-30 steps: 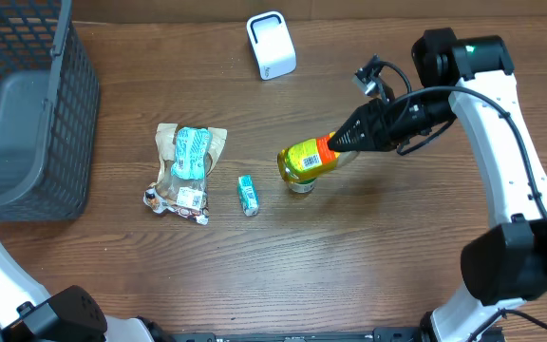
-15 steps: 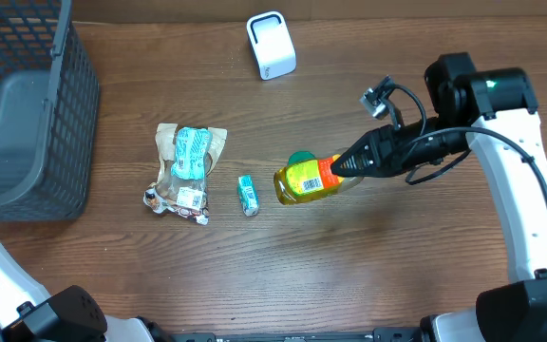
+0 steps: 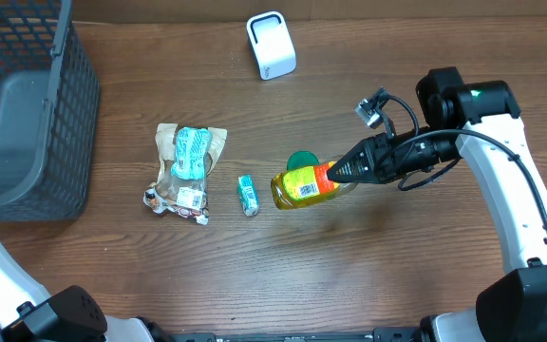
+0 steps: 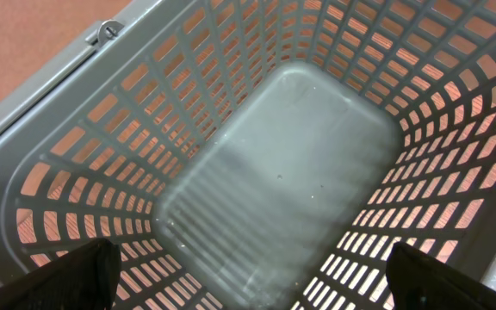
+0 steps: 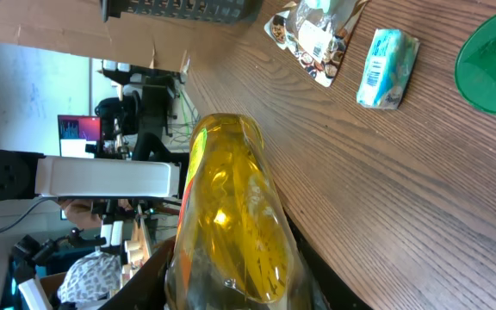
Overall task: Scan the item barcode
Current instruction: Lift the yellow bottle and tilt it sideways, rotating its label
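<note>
Yellow bottle [image 3: 302,185], sideways, one end clamped between right fingers [image 3: 348,172]

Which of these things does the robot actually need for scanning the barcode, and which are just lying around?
Part of the job:
- yellow bottle, barcode label showing, held in the right hand
- white scanner at the far side of the table

Just lying about for now:
- snack pouch
- small teal packet
- green disc
- grey basket

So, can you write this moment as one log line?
right gripper: holding yellow bottle sideways | left gripper: open, above basket
</note>
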Robot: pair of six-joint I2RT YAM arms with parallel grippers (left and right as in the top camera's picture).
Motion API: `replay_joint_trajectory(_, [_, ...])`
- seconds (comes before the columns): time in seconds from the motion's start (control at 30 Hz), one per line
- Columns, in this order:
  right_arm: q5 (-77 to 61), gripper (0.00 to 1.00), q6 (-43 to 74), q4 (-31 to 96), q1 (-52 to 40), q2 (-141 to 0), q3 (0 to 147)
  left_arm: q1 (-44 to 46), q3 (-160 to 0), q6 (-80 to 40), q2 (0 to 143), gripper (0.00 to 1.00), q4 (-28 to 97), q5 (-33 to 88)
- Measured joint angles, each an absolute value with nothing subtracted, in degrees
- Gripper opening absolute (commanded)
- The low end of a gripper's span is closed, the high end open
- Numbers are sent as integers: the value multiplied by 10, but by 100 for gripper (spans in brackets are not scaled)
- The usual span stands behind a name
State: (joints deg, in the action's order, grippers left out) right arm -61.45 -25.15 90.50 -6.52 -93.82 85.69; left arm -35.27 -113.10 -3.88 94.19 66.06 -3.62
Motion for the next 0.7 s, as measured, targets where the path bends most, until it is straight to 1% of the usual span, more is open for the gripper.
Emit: replay_joint_trajectory(0.7, [-615,17,-251,901,-65,-938,857,-353,-1131,-39,942,100,661,-36])
